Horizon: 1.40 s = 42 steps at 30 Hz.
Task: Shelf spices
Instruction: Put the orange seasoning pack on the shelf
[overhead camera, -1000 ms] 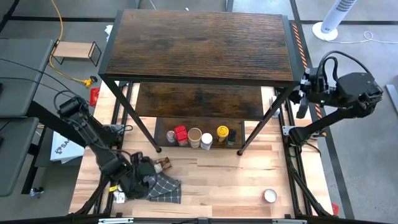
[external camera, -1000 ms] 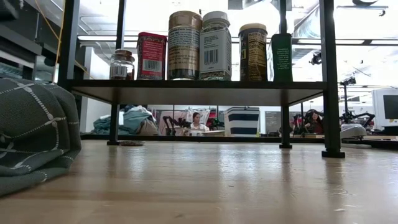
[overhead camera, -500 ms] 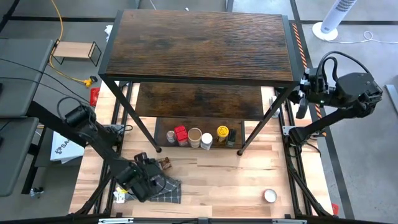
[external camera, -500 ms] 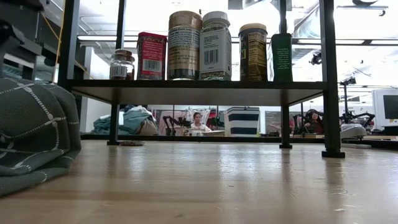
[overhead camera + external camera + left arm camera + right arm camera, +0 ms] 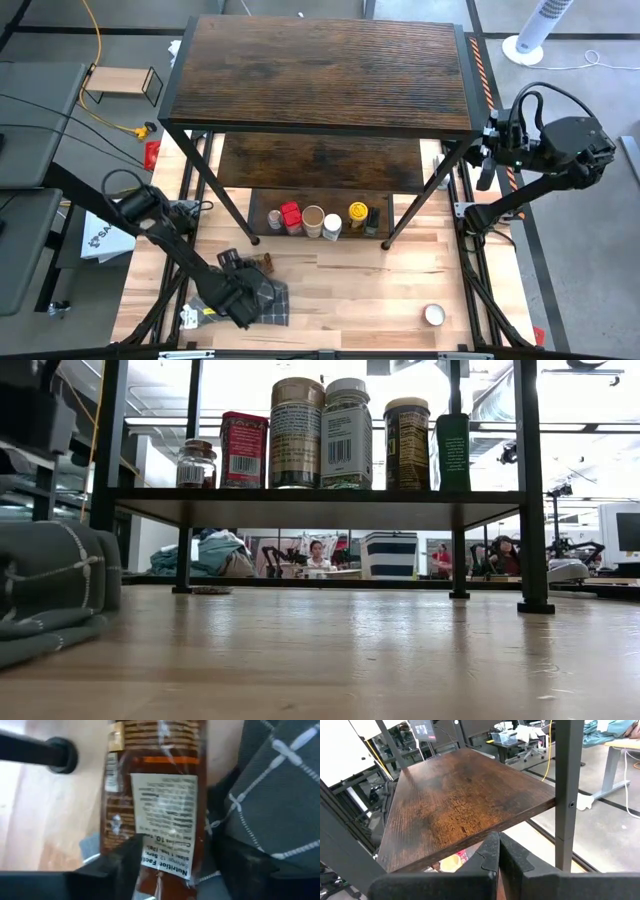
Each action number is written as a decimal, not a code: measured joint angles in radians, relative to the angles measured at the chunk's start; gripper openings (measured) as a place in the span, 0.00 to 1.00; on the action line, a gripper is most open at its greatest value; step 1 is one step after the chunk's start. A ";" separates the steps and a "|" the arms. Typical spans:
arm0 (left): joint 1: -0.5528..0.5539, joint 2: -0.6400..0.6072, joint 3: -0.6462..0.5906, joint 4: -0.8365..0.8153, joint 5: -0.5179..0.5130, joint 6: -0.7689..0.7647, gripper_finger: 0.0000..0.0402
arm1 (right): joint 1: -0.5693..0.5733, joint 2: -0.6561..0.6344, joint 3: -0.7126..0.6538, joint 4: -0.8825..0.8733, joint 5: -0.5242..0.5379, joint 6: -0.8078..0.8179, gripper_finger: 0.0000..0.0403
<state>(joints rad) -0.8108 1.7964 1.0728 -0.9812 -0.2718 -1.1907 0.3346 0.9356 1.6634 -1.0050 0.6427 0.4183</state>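
The shelf (image 5: 320, 75) of dark boards on a black frame fills the middle of the table. Several spices (image 5: 322, 220) stand in a row on its lowest board, seen in the low view as jars and a red tin (image 5: 244, 450). A brown bottle (image 5: 263, 265) with a white label (image 5: 162, 815) lies on the table by the grey checked cloth (image 5: 268, 300). My left gripper (image 5: 240, 285) is down over it, open, one finger on each side of the bottle (image 5: 155, 795). A white-lidded jar (image 5: 434, 315) stands alone near the table's front right. My right gripper (image 5: 488, 152) waits shut beside the shelf's right side.
The cloth (image 5: 50, 595) lies folded low at the table's front left, right beside the bottle (image 5: 280, 795). A black shelf leg (image 5: 250, 238) stands just behind the bottle. Bare wood runs between the cloth and the lone jar. People sit in the room behind.
My left gripper has dropped onto the cloth and bottle, its fingers narrowing. The cloth lies flatter. The right arm has not moved.
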 joint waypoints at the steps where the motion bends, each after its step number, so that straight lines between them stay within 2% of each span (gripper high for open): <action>1: 0.000 0.005 0.012 -0.024 0.000 -0.009 0.54 | 0.000 0.000 0.000 0.000 0.000 0.000 0.00; 3: 0.003 0.008 0.044 -0.081 0.006 -0.016 0.40 | 0.000 0.000 0.000 0.000 0.000 0.000 0.00; 6: -0.009 -0.013 0.105 -0.159 -0.014 -0.012 0.11 | 0.000 0.000 0.000 0.000 0.000 -0.014 0.00; 7: -0.016 -0.025 0.125 -0.187 -0.034 -0.012 0.06 | 0.000 0.000 0.000 0.000 0.000 -0.017 0.00; 11: -0.035 -0.067 0.222 -0.348 -0.079 -0.009 0.01 | 0.000 -0.001 0.000 0.000 -0.010 -0.032 0.00; 16: -0.071 -0.108 0.401 -0.502 -0.129 0.101 0.00 | 0.000 -0.001 0.000 -0.013 -0.052 -0.036 0.00; 19: -0.081 -0.116 0.501 -0.566 -0.130 0.166 0.00 | 0.000 -0.001 0.000 -0.018 -0.065 -0.031 0.00; 22: -0.083 -0.127 0.525 -0.570 -0.137 0.171 0.00 | 0.000 0.001 0.000 -0.021 -0.121 -0.023 0.00; 26: -0.080 -0.126 0.457 -0.513 -0.145 0.140 0.00 | 0.000 0.008 0.000 -0.029 -0.138 -0.015 0.00; 29: -0.079 -0.125 0.366 -0.454 -0.088 0.118 0.03 | 0.000 0.013 0.000 -0.031 -0.148 0.002 0.00; 33: -0.077 -0.125 0.263 -0.360 0.005 0.102 0.14 | 0.000 0.016 0.000 -0.032 -0.163 0.002 0.00; 39: -0.023 -0.125 0.182 -0.219 0.009 0.105 0.39 | 0.000 0.028 0.000 -0.059 -0.197 0.003 0.00; 42: 0.018 -0.125 0.137 -0.133 0.038 0.170 0.51 | 0.000 0.036 0.000 -0.076 -0.223 0.009 0.00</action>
<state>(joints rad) -0.7929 1.6718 1.2099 -1.1137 -0.2339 -1.0207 0.3347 0.9717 1.6630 -1.0815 0.4194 0.4271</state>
